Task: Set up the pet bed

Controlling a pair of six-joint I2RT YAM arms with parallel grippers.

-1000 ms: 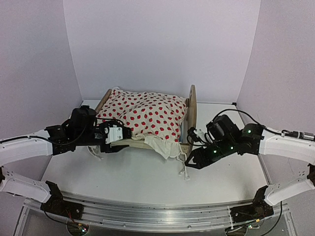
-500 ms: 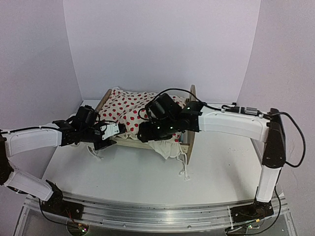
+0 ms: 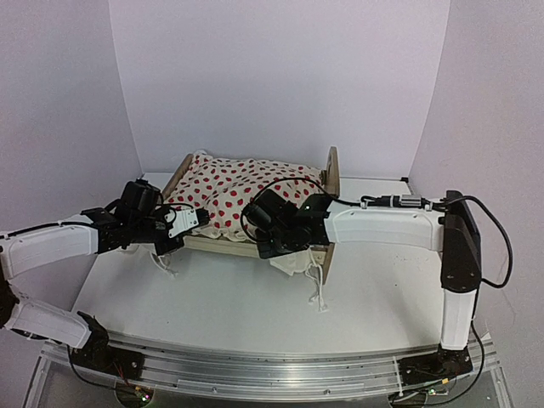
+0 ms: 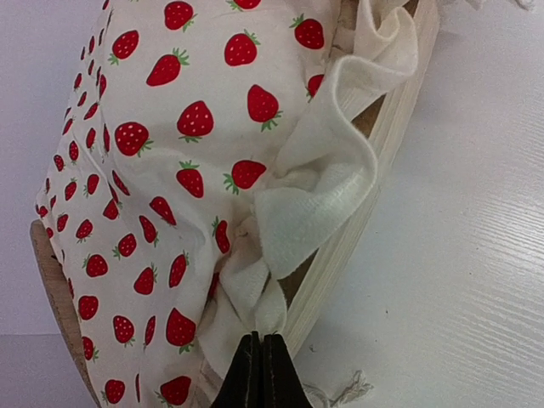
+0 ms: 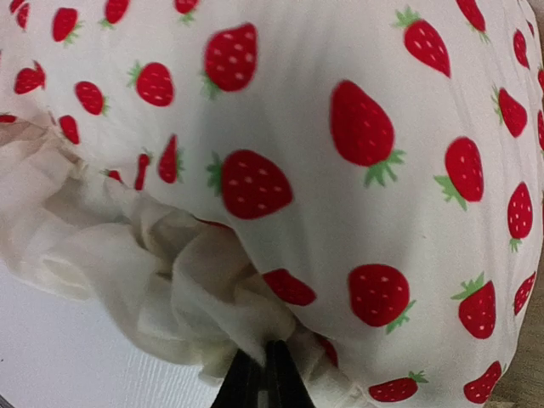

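The pet bed (image 3: 331,175) is a light-wood frame with its rounded headboard on the right; its near side rail (image 4: 367,209) shows bare. A white ruffled blanket (image 3: 246,192) printed with red strawberries covers the top and hides the mattress. My left gripper (image 3: 192,223) is at the near left corner of the bed. It is shut (image 4: 259,361) on the blanket's white ruffle (image 4: 263,306). My right gripper (image 3: 270,247) reaches across the bed's near side. It is shut (image 5: 269,371) on the ruffle (image 5: 212,297) under the strawberry cloth (image 5: 382,170).
The bed stands on a white table (image 3: 229,306) between lilac walls. A bunch of ruffle hangs over the near rail, and a frayed cord (image 3: 320,297) trails onto the table. Another cord end (image 4: 344,393) lies by the left gripper. A metal rail (image 3: 255,372) runs along the near edge.
The right arm swung from beside the headboard to the bed's near side. Both grippers, open a second ago, have shut on the blanket's ruffle. The left gripper shifted slightly left.
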